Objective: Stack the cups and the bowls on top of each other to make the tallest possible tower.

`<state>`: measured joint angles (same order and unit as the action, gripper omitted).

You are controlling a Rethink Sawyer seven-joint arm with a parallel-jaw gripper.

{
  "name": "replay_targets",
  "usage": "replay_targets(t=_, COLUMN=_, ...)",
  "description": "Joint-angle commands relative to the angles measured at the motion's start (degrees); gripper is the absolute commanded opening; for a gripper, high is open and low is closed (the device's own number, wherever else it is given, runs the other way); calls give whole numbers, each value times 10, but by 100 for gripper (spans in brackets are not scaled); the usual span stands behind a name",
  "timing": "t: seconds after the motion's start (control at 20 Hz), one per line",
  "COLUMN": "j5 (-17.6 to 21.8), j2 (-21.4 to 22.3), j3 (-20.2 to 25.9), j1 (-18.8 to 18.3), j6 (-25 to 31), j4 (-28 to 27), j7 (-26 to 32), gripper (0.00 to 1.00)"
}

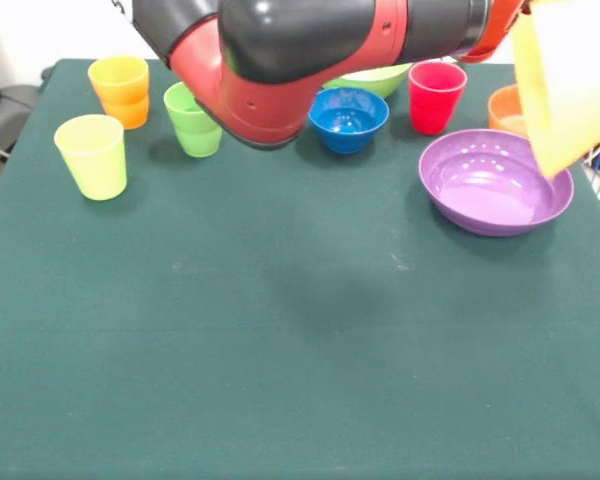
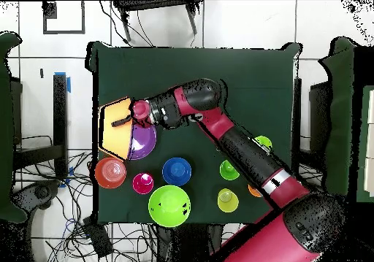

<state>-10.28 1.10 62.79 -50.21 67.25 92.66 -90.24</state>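
Your large orange-yellow bowl is off the table, tipped on edge and carried at the gripper, which is clamped on its rim; in the front view it shows only as a pale yellow slab at the right edge, hanging above the purple bowl. The purple bowl sits upright on the table's right side, glossy, with small light reflections on its inside. Left of it, along the far edge, stand a red-pink cup, a small blue bowl, a green cup, an orange cup and, nearer, a pale yellow cup. The light green bowl is mostly hidden behind the arm, and the small red-orange bowl shows only as a sliver at far right. The surface is a dark green cloth-covered table, its near half bare. Only the overhead view shows you the light green bowl whole, the red-orange bowl beside the purple one, the white tiled floor and loose cables round the table.
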Motion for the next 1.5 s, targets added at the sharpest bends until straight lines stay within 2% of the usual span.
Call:
replay_targets(t=0.05, j5=-44, j2=-37, j3=10, j1=30, j6=73, j4=-120, j7=53, gripper=0)
replay_targets(t=0.2, j5=-41, j2=-43, j3=13, j1=41, j6=87, j4=-148, j7=66, gripper=0)
replay_targets(t=0.45, j5=-33, j2=-58, j3=14, j1=75, j6=127, j4=-232, j7=87, gripper=0)
replay_targets(t=0.8, j5=-21, j2=-109, j3=24, j1=119, j6=179, j4=-364, j7=170, gripper=0)
replay_targets(t=1.5, j5=37, j2=-168, j3=12, j1=159, j6=280, j4=-529, j7=260, gripper=0)
